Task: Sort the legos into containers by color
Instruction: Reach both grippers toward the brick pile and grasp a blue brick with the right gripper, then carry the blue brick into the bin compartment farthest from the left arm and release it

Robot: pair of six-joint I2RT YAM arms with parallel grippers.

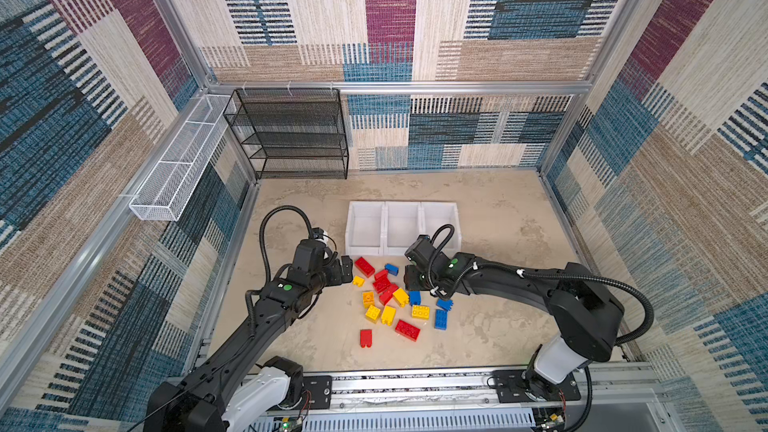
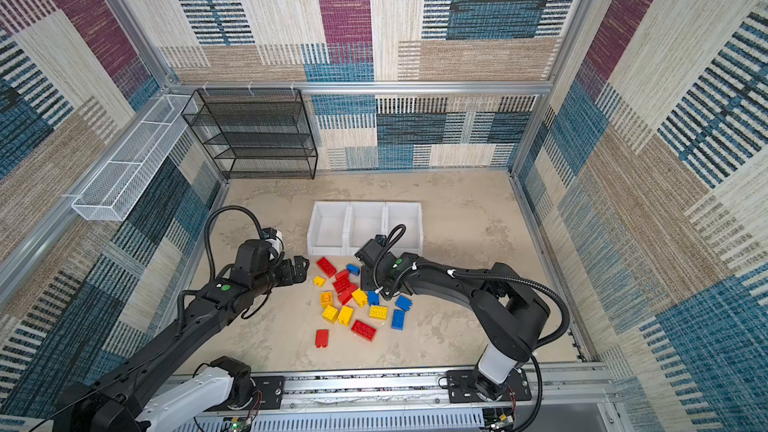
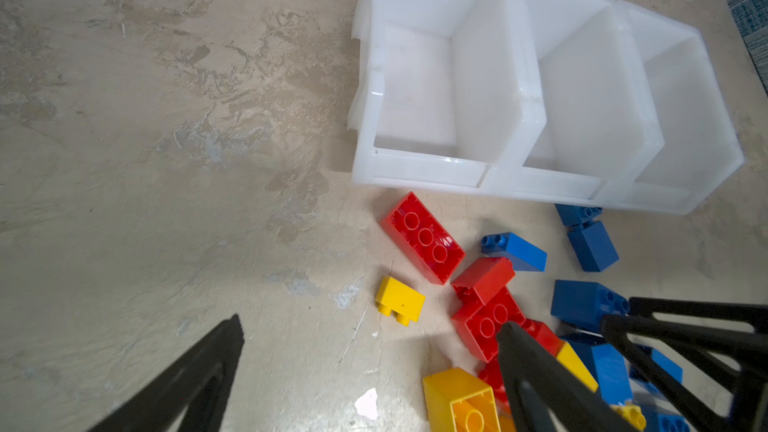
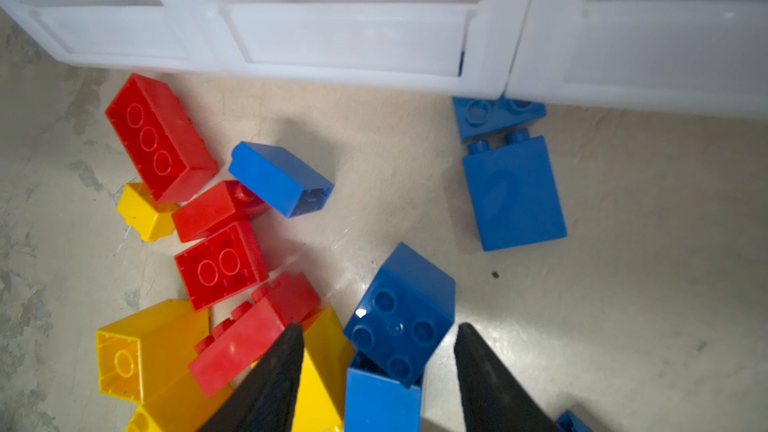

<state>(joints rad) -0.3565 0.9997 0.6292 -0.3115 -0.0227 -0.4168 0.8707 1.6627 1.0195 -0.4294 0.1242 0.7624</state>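
Fingers of the right gripper (image 4: pixel 376 332) point down at the table (image 4: pixel 623 284), one on each side of a blue square lego (image 4: pixel 399 317). One finger is just beside the lego and the other has a small gap. So the gripper is not squeezing it. This lego is tilted, bumps up, and rests against another blue one. Right next to it, red and yellow legos (image 1: pixel 388 315) lie in a messy pile. Two more blue legos (image 4: pixel 515 193) lie by the front wall of the containers (image 4: pixel 353 39), and one of them touches it. The left gripper (image 3: pixel 372 322) is spread wide with nothing in it. It hangs over bare table, near a little yellow lego (image 3: pixel 399 299) and a long red lego (image 3: pixel 424 238). In both top views the three white containers sit in a row just behind the pile.
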